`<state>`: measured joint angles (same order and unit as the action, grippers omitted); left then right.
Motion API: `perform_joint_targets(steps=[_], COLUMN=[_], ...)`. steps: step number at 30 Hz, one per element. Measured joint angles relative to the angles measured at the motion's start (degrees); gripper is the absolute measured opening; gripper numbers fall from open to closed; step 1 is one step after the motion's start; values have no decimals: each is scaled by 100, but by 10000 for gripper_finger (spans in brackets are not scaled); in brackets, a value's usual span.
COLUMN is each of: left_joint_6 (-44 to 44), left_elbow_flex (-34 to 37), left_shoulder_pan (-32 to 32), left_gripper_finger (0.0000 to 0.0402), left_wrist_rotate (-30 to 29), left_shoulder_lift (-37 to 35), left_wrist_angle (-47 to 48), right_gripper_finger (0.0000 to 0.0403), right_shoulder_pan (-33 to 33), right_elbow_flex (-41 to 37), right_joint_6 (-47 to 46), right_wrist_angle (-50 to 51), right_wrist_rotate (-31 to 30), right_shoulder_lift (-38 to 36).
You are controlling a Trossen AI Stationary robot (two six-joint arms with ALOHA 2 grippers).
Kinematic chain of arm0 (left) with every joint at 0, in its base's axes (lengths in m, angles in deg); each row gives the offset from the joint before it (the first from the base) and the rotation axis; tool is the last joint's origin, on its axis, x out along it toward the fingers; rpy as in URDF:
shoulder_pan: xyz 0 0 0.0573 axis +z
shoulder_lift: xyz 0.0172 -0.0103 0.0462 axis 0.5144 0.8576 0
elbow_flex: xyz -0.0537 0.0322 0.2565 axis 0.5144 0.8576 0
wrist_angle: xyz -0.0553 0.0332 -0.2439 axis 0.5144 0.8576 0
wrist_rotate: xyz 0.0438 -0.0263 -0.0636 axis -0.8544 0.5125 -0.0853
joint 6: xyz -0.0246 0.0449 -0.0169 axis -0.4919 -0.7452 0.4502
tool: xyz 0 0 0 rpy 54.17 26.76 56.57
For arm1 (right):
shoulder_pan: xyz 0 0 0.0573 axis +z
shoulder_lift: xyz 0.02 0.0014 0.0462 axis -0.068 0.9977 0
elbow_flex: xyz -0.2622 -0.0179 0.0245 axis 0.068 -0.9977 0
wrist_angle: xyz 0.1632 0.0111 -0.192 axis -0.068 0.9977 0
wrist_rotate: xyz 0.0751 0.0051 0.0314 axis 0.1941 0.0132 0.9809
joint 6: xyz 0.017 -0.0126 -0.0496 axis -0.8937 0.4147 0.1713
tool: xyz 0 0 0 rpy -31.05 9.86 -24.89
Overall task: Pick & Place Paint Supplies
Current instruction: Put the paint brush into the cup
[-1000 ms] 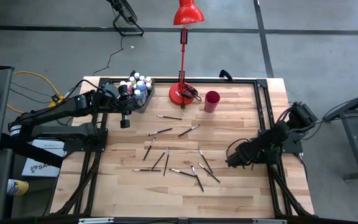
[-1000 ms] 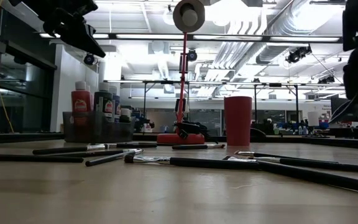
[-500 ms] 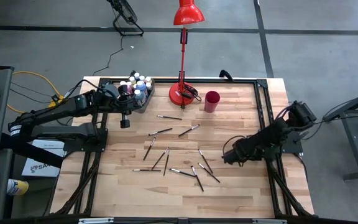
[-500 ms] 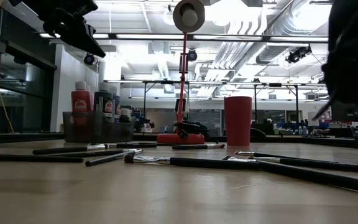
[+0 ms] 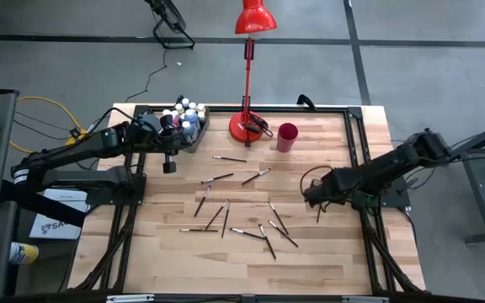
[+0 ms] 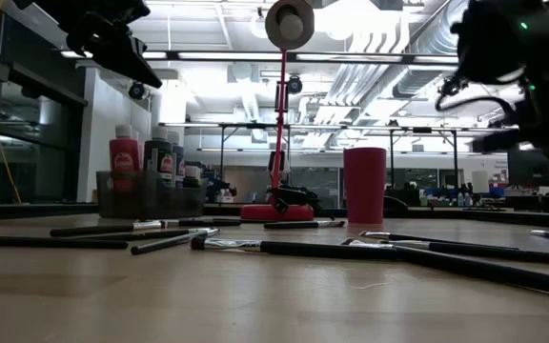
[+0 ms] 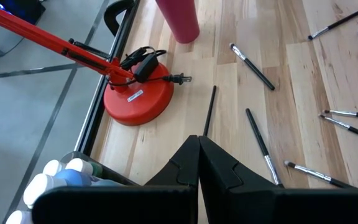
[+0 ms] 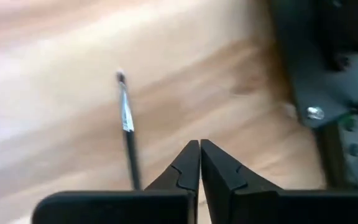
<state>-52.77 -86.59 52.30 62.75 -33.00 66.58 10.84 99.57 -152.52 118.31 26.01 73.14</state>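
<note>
We see many thin paintbrushes (image 5: 242,206) lying loose across the middle of the worktop (image 5: 183,261); the paint bottles (image 5: 183,114) stand in the grey bin (image 5: 194,135) at about eleven o'clock; the red cup (image 5: 287,136) stands near one o'clock, beside the lamp (image 5: 247,126). Our right end effector (image 5: 314,195) hangs at three o'clock, pinched closed on nothing; one brush (image 8: 127,124) lies just in front of it. Our left end effector (image 5: 169,166) waits by the bin, closed and empty too. We think the brushes are light, stiff and thin; they may roll or slip away; we should pinch one across the middle of its dark handle, not the soft hairs.
</note>
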Motion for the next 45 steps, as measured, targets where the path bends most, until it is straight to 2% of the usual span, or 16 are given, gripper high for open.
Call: perform_joint_targets(steps=[5, 11, 16, 27, 34, 45], left_joint_6=[-9, -24, -24, -24, -24, -24], left_elbow_flex=[0, 0, 0, 0, 0, 0], left_shoulder_pan=[1, 1, 0, 0, 0, 1], left_gripper_finger=[0, 0, 0, 0, 0, 0], left_wrist_rotate=[0, 0, 0, 0, 0, 0], left_shoulder_lift=[0, 1, 2, 0, 1, 0], left_wrist_angle=[0, 2, 4, 248, 287, 306], right_gripper_finger=[60, 142, 170, 171, 169, 86], right_shoulder_pan=[-530, -1284, -1794, -2173, -2194, -2166], right_elbow_flex=[0, -1, 0, 18, 31, 26], right_joint_6=[448, 1435, 2092, 2825, 2915, 2949], right_wrist_angle=[-82, -851, -1552, -2362, -2401, -2507], right_wrist_rotate=[-466, -421, -412, -39, 28, 67], right_shoulder_lift=[-330, -179, 185, 1090, 1321, 1310])
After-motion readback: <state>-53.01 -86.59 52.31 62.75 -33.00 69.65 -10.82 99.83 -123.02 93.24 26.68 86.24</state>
